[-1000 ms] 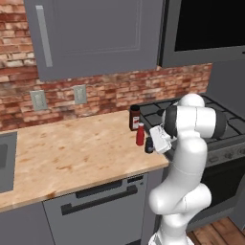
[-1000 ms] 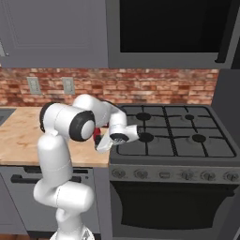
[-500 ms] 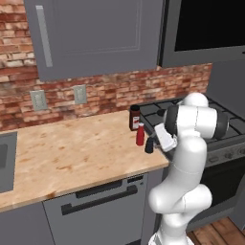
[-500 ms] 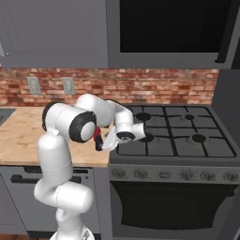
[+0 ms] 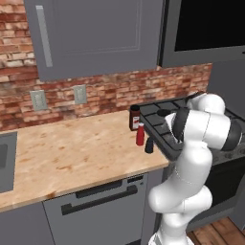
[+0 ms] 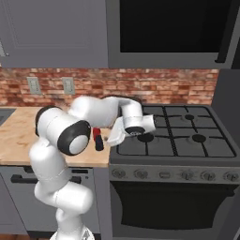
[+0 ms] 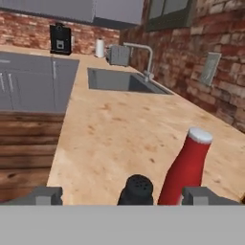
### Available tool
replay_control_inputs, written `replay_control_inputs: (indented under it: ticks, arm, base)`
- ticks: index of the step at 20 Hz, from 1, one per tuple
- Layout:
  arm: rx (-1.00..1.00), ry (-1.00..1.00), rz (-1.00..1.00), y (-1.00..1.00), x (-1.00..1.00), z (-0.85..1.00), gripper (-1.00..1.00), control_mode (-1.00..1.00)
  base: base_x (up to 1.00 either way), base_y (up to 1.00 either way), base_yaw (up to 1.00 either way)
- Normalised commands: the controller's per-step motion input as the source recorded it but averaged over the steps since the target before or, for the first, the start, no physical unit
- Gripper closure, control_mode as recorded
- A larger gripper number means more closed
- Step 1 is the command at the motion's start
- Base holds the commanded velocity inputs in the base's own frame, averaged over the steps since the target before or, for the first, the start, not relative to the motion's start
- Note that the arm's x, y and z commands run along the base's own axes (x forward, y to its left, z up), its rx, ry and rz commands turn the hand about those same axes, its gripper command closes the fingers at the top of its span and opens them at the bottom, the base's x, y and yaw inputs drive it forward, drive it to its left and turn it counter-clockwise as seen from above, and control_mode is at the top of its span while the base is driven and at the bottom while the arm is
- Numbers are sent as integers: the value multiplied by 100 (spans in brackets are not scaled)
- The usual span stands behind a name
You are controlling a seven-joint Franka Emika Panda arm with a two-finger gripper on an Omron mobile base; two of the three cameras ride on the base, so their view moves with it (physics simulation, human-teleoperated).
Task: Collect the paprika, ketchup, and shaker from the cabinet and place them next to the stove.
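Standing nearest the front edge of the pale wooden counter point(image 5: 81, 153), the small black shaker point(image 5: 149, 145) sits just beside the stove point(image 6: 178, 140), with the red ketchup point(image 5: 140, 134) close behind it and the dark paprika point(image 5: 134, 117) jar farther back toward the wall. In the hand view the gripper point(image 7: 127, 196) is spread wide with nothing between its tips, the shaker and ketchup just ahead of it. Beyond them the counter runs to a sink point(image 7: 122, 81) with a faucet point(image 7: 143, 60). A red brick backsplash point(image 5: 95, 93) carries two outlets point(image 5: 80, 94), and the grey cabinet point(image 5: 95, 33) hangs closed above.
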Motion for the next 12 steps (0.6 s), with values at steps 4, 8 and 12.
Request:
replay_control_inputs:
  ticks: [4,8,12]
  arm:
    - [-3,-8,0,-1,-64,98,-100,-100]
    - [-8,-6,0,0,-75,100,-100,-100]
    - [-10,-4,0,0,-85,100,-100,-100]
  base:
    - [0,0,0]
    - [0,0,0]
    - [0,0,0]
